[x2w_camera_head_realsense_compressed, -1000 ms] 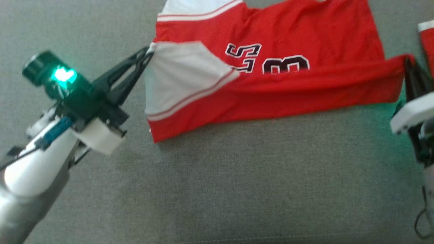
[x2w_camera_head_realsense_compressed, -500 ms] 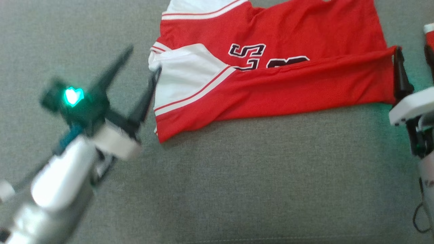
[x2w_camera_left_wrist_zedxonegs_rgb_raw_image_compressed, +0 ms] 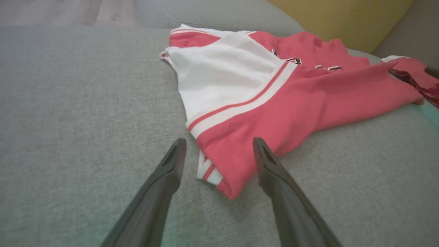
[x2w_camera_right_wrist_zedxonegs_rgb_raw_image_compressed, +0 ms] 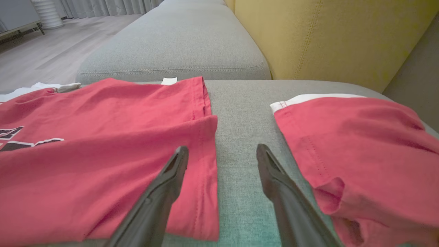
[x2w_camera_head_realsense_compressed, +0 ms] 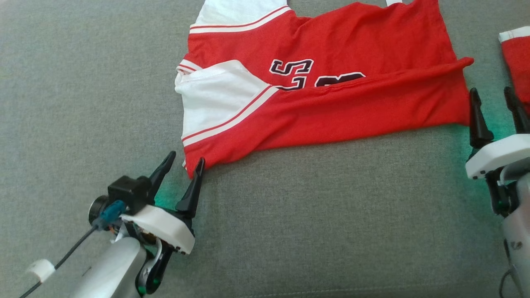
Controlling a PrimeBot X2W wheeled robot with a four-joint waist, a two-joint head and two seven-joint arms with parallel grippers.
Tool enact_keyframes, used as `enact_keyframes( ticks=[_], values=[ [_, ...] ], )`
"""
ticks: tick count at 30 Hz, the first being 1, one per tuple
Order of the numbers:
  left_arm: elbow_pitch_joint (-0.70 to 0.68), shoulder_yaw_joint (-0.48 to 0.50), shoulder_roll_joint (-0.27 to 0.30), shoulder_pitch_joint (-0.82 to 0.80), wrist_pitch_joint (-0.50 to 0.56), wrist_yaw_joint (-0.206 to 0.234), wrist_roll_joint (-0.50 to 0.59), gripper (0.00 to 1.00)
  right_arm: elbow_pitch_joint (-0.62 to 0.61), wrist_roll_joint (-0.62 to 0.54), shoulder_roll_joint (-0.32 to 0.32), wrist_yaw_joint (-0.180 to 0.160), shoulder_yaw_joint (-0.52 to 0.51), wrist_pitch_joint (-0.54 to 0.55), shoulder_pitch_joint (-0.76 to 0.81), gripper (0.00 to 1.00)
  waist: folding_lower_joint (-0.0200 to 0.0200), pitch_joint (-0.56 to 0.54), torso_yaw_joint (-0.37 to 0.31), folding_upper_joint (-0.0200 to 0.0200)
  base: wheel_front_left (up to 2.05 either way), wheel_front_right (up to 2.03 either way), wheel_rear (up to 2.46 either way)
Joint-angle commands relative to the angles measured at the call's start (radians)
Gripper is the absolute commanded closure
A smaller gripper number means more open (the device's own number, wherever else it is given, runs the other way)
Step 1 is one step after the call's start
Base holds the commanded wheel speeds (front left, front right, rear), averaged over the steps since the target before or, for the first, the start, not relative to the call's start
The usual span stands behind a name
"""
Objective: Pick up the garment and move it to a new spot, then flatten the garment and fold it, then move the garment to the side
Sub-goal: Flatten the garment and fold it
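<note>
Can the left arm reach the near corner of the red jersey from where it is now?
Probably yes: the left pincer is open, that corner of the jersey lies between its fingers on the grey cushion, and nothing blocks it.

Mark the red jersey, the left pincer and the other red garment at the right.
red jersey (x2w_camera_head_realsense_compressed: 352,111), head view, on the folded-over red lower panel.
left pincer (x2w_camera_head_realsense_compressed: 186,156), head view, midway between its open fingertips.
other red garment (x2w_camera_right_wrist_zedxonegs_rgb_raw_image_compressed: 353,137), right wrist view, on its red middle.
</note>
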Motion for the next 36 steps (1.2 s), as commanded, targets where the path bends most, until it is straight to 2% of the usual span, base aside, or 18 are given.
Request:
enact_keyframes(
  ticks=[1, 3, 4, 5, 8, 9, 15, 21, 31, 32, 33, 34, 36],
  values=[
    [-0.029, 0.038, 0.018, -0.009, 0.007, 0.001, -0.005, 0.00, -0.020, 0.006, -0.009, 0.007, 0.017, -0.017, -0.003, 0.00, 0.0001, 0.001, 0.000, 0.0000, 0.00, 0.00, 0.00],
    [-0.026, 0.036, 0.022, -0.010, 0.025, 0.006, -0.009, 0.26, -0.010, 0.008, -0.007, 0.007, 0.020, -0.020, -0.008, 0.00, 0.0001, 0.000, -0.001, 0.0000, 0.00, 0.00, 0.00],
    [-0.023, 0.033, 0.023, -0.010, 0.034, 0.005, -0.010, 0.53, -0.006, 0.009, -0.006, 0.007, 0.022, -0.022, -0.011, 0.00, 0.0001, 0.000, -0.002, 0.0000, 0.00, 0.00, 0.00],
    [-0.020, 0.029, 0.023, -0.008, 0.045, 0.001, -0.016, 0.62, -0.001, 0.011, -0.005, 0.007, 0.024, -0.023, -0.014, 0.00, 0.0001, -0.001, -0.003, 0.0000, 0.00, 0.00, 0.00],
    [-0.014, 0.011, 0.023, 0.000, 0.085, -0.018, -0.033, 0.98, 0.015, 0.017, -0.004, 0.007, 0.032, -0.027, -0.021, 0.00, 0.0001, -0.004, -0.004, 0.0000, 0.00, 0.00, 0.00],
    [-0.013, 0.005, 0.024, 0.002, 0.097, -0.023, -0.037, 1.00, 0.020, 0.021, -0.004, 0.007, 0.034, -0.028, -0.022, 0.00, 0.0001, -0.006, -0.003, 0.0000, 0.00, 0.00, 0.00],
    [-0.026, -0.008, 0.027, 0.007, 0.132, -0.039, -0.058, 1.00, 0.058, 0.041, -0.012, 0.007, 0.042, -0.038, -0.020, 0.00, 0.0001, -0.009, 0.008, 0.0000, 0.00, 0.00, 0.00],
    [-0.055, 0.005, 0.052, -0.001, 0.076, -0.029, -0.027, 1.00, 0.097, 0.067, -0.012, 0.007, 0.070, -0.039, -0.007, 0.00, 0.0001, -0.028, 0.022, 0.0000, 0.00, 0.00, 0.00],
    [-0.104, 0.017, 0.107, -0.008, 0.079, -0.011, -0.007, 1.00, 0.134, 0.158, -0.054, 0.007, 0.149, 0.021, 0.011, 0.01, 0.0001, -0.047, 0.039, 0.0000, 0.00, 0.00, 0.00],
    [-0.106, 0.017, 0.110, -0.009, 0.080, -0.011, -0.007, 1.00, 0.134, 0.163, -0.057, 0.007, 0.156, 0.022, 0.011, 0.21, 0.0001, -0.047, 0.040, 0.0000, 0.00, 0.00, 0.00],
    [-0.108, 0.016, 0.112, -0.009, 0.081, -0.010, -0.005, 1.00, 0.135, 0.168, -0.060, 0.007, 0.164, 0.023, 0.012, 0.65, 0.0001, -0.049, 0.041, 0.0000, 0.00, 0.00, 0.00],
    [-0.109, 0.015, 0.114, -0.010, 0.080, -0.010, -0.004, 1.00, 0.139, 0.173, -0.062, 0.007, 0.173, 0.027, 0.014, 0.98, 0.0001, -0.050, 0.041, 0.0000, 0.00, 0.00, 0.00],
    [-0.110, 0.014, 0.116, -0.010, 0.080, -0.010, -0.004, 1.00, 0.146, 0.192, -0.064, 0.007, 0.191, 0.041, 0.022, 1.00, 0.0001, -0.055, 0.042, 0.0000, 0.00, 0.00, 0.00]
  ],
)
